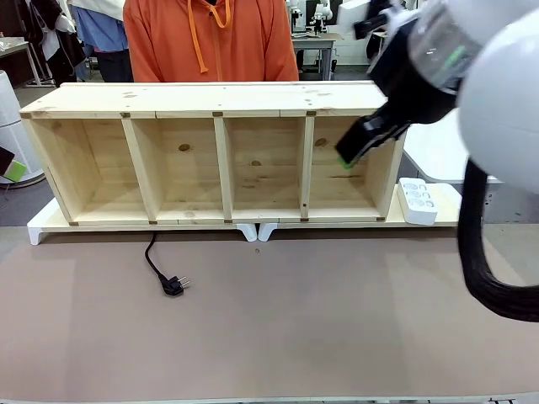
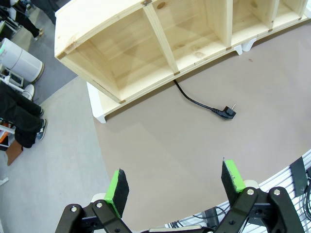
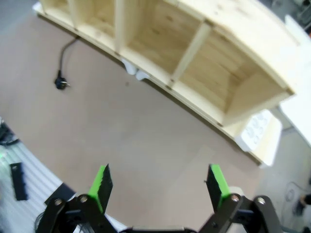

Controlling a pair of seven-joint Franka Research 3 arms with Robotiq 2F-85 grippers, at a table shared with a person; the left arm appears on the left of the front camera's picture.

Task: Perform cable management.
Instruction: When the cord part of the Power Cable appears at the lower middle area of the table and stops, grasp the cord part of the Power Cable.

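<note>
The cable (image 1: 152, 257) lies on the table (image 1: 337, 337) in the lower left of the front view. It comes out from under the shelf (image 1: 210, 99), below the second compartment from the left, and curves down. It ends in its plug (image 1: 174, 286), which lies flat on the brown top, apart from the shelf. The shelf lies lengthwise across the middle of the frame, its four open compartments facing the camera. A white power strip (image 1: 418, 200) sits just beside the shelf's right end. A person (image 1: 210, 38) in orange stands behind the shelf at the top of the frame. The right gripper (image 1: 352, 151) hangs in the upper right, in front of the rightmost compartment, its jaws wide apart and holding nothing. In the left wrist view the left gripper (image 2: 173, 167) stands at the bottom of the frame above bare table. Its jaws are spread with nothing between its green pads (image 2: 116, 189), and the cable lies well apart from it, right of centre.
</note>
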